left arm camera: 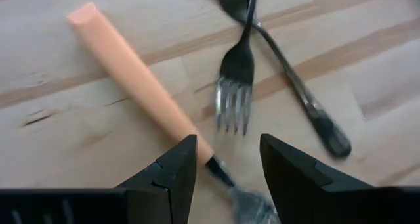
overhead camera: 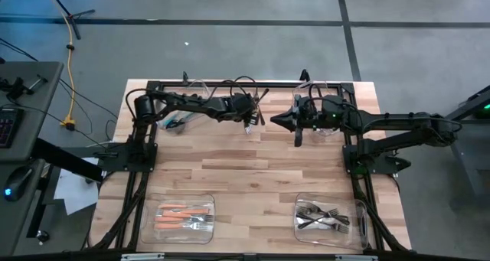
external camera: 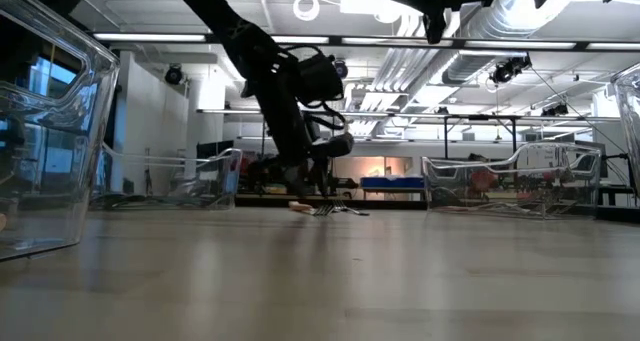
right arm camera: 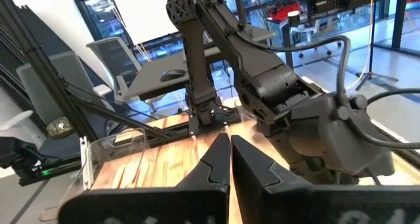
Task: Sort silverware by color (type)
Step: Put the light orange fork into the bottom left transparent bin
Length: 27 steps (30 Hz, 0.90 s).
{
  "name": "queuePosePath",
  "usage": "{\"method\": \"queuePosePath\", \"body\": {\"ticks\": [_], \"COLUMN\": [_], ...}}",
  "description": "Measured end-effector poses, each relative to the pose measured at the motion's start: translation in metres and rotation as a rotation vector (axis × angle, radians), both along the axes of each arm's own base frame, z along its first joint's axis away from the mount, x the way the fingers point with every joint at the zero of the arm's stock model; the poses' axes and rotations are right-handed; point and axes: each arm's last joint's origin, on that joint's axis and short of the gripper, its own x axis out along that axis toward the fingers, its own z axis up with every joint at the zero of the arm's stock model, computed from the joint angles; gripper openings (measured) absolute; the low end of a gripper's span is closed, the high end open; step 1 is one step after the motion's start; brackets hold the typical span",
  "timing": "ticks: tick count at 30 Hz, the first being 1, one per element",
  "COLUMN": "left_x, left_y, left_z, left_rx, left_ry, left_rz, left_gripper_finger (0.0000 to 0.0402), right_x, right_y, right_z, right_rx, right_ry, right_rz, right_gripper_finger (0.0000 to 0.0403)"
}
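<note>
The orange-handled utensil [left arm camera: 141, 79] lies flat on the table [overhead camera: 253, 177] near its far edge, its neck between the spread fingers of your left gripper [left arm camera: 226, 165], which sits low over it. It looks light, stiff and smooth, so you would likely do best to pinch the thicker orange handle, not the thin metal neck. Just beyond lie two crossed dark metal forks [left arm camera: 239, 73], and your right gripper [right arm camera: 230, 161] waits above the table, fingers pressed together.
</note>
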Motion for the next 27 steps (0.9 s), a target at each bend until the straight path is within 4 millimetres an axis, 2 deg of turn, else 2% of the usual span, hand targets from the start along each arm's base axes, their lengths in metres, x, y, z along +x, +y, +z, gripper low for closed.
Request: {"method": "queuePosePath", "body": {"ticks": [7, 15, 19, 22, 27], "left_x": [-0.002, -0.005, -0.005, -0.004, -0.008], "left_y": [-0.001, 0.0, 0.0, -0.004, -0.011], "left_z": [-0.009, -0.011, -0.01, 0.0, 0.031], "left_rx": [-0.03, -0.059, -0.075, -0.062, 0.007], "left_ry": [0.037, 0.057, 0.044, 0.034, 0.019], "left_rz": [0.039, 0.053, 0.039, -0.021, -0.064], "left_gripper_finger": [0.0156, 0.0155, 0.0138, 0.0122, 0.0105], "right_x": [0.0, 0.0, 0.0, 0.0, 0.0], "right_y": [0.0, 0.0, 0.0, 0.0, 0.0], "right_z": [-0.001, -0.001, -0.001, -0.001, -0.001], "right_rx": [0.008, -0.002, 0.0, 0.0, -0.003], "right_ry": [0.01, 0.011, 0.011, 0.011, 0.011], "right_rz": [0.0, 0.001, 0.001, 0.001, 0.001], "right_gripper_finger": [0.0, 0.0, 0.0, 0.0, 0.0]}}
